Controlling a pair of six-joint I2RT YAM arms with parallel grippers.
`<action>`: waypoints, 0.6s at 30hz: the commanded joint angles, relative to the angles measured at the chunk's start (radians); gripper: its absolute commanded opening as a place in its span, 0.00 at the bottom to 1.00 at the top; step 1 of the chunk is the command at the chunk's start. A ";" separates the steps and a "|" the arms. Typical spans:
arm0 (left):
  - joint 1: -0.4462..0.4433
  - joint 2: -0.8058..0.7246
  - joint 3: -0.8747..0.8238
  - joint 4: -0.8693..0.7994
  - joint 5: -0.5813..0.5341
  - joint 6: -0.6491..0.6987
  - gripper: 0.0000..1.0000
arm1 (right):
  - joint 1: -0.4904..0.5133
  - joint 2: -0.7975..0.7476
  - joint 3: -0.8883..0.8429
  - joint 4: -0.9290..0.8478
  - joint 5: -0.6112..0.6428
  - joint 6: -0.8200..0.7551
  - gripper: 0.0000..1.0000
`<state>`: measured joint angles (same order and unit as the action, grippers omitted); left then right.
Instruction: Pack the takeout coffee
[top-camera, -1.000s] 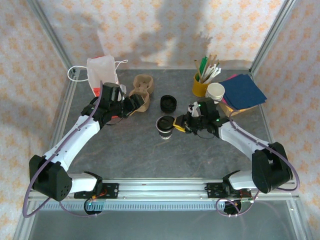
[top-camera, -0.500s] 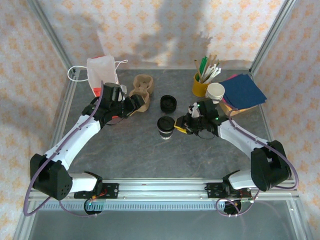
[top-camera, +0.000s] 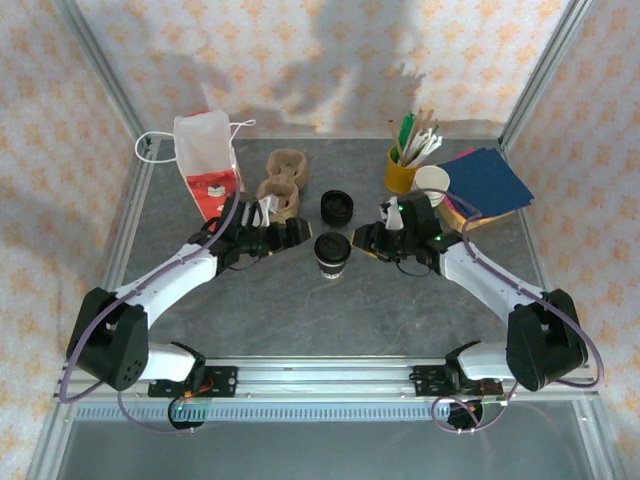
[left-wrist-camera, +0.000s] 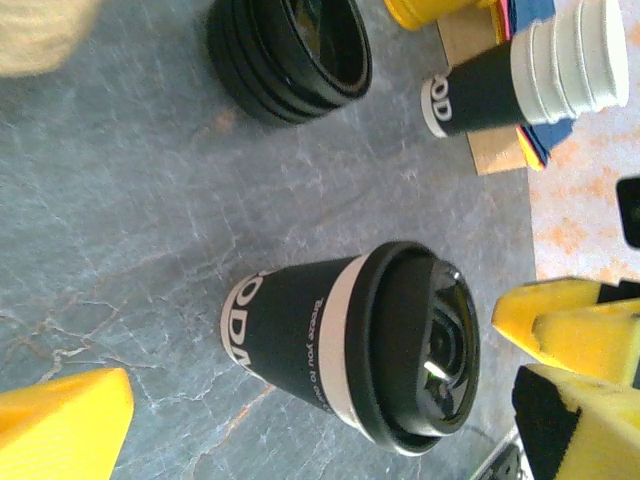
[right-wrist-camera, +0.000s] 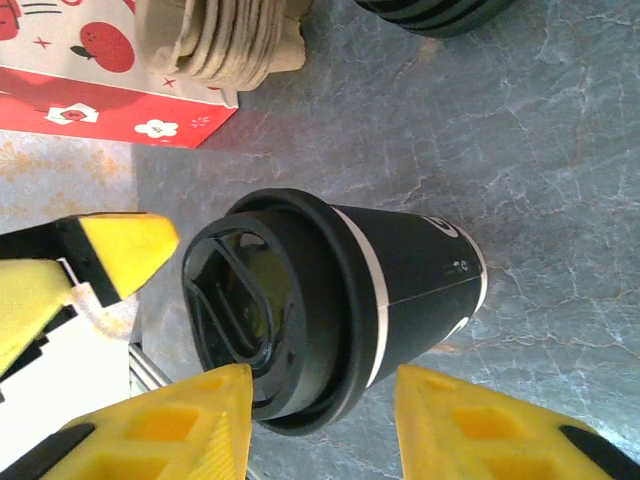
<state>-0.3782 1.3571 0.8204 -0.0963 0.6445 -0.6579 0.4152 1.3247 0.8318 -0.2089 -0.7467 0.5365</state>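
One lidded cup (top-camera: 331, 253), one bag (top-camera: 207, 160)

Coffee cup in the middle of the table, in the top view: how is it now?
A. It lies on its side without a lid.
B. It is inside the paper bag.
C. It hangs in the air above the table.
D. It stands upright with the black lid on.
D: the coffee cup stands on its base on the table, with the black lid closing its top, well apart from the paper bag.

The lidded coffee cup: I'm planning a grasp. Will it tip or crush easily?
Probably tippy: the coffee cup stands upright on a base narrower than its black lid. Its paper wall likely dents under a hard squeeze.
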 joint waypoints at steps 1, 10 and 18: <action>-0.010 0.041 -0.036 0.163 0.112 0.038 0.97 | -0.004 0.008 -0.013 0.081 0.018 -0.019 0.41; -0.042 0.101 -0.037 0.224 0.172 0.052 0.95 | 0.006 0.034 -0.027 0.129 0.007 -0.018 0.41; -0.042 0.161 -0.016 0.226 0.176 0.056 0.88 | 0.029 0.077 -0.020 0.143 0.015 -0.022 0.42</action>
<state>-0.4175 1.4971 0.7776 0.0956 0.8047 -0.6262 0.4347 1.3922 0.8185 -0.1032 -0.7471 0.5362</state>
